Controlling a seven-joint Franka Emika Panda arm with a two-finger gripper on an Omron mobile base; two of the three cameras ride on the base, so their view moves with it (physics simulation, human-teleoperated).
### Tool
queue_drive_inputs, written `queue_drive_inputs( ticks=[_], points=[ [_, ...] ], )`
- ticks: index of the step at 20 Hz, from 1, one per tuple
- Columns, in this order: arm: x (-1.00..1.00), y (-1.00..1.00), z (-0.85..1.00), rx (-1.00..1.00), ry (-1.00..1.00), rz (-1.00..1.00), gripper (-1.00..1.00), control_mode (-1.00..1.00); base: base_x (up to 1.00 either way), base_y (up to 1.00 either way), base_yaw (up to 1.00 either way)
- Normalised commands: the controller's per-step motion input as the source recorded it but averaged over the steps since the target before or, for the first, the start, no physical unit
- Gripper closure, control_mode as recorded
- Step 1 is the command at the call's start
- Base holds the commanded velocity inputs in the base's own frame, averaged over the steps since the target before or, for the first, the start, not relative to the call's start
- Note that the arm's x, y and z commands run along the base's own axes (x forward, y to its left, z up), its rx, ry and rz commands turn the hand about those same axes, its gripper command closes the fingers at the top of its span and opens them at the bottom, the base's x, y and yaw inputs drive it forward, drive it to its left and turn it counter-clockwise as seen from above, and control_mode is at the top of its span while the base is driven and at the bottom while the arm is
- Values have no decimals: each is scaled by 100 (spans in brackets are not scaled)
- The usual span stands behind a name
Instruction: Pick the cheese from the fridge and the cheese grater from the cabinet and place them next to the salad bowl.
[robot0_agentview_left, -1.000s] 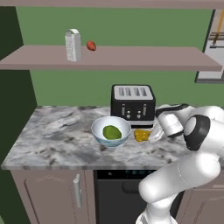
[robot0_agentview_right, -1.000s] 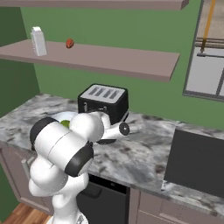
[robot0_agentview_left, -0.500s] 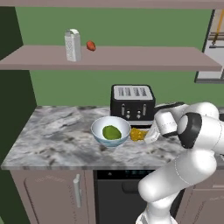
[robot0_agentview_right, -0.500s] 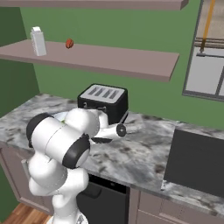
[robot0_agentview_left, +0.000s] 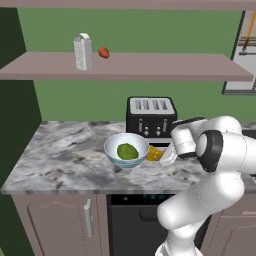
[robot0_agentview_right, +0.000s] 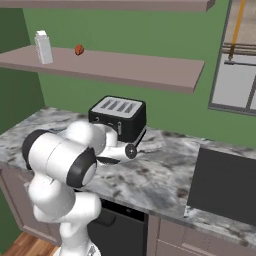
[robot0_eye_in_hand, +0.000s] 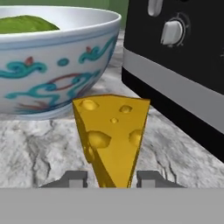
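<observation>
1 of the 2 items looks delivered: the cheese (robot0_eye_in_hand: 111, 140) stands on the marble table (robot0_agentview_left: 65, 160), at the centre of the hand view, just beside the salad bowl (robot0_agentview_left: 127, 149) and in front of the black toaster (robot0_agentview_left: 151, 116). In the left base view it shows as a yellow patch between bowl and gripper (robot0_agentview_left: 167, 156), right of centre. The gripper's 2 finger tips flank the wedge with a slight gap on each side; they look slackened off it, not pinching, though contact is hard to rule out. So the step in hand reads as letting go of the cheese. The cheese grater (robot0_agentview_left: 83, 51) stands on the cabinet (robot0_agentview_left: 150, 67) shelf, upper left of the frame, next to a small red fruit (robot0_agentview_left: 103, 52). Next, the gripper should spread wider, back straight off without tipping the wedge, then rise toward that shelf.
</observation>
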Motion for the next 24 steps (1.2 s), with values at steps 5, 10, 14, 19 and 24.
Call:
queue_drive_inputs(
  ticks=[5, 10, 14, 19, 24],
  points=[
    [-2, 0, 7, 0, 0, 0, -100, -100, 0, 0, 0],
    [-24, -6, 74, 9, 3, 0, -100, -100, 0, 0, 0],
    [-71, 2, 82, 14, 11, 0, -100, -100, 0, 0, 0],
    [-85, -5, 98, 25, 24, -1, -100, -100, 0, 0, 0],
    [-92, 5, 79, 6, 7, 0, -100, -100, 0, 0, 0]
  ],
)
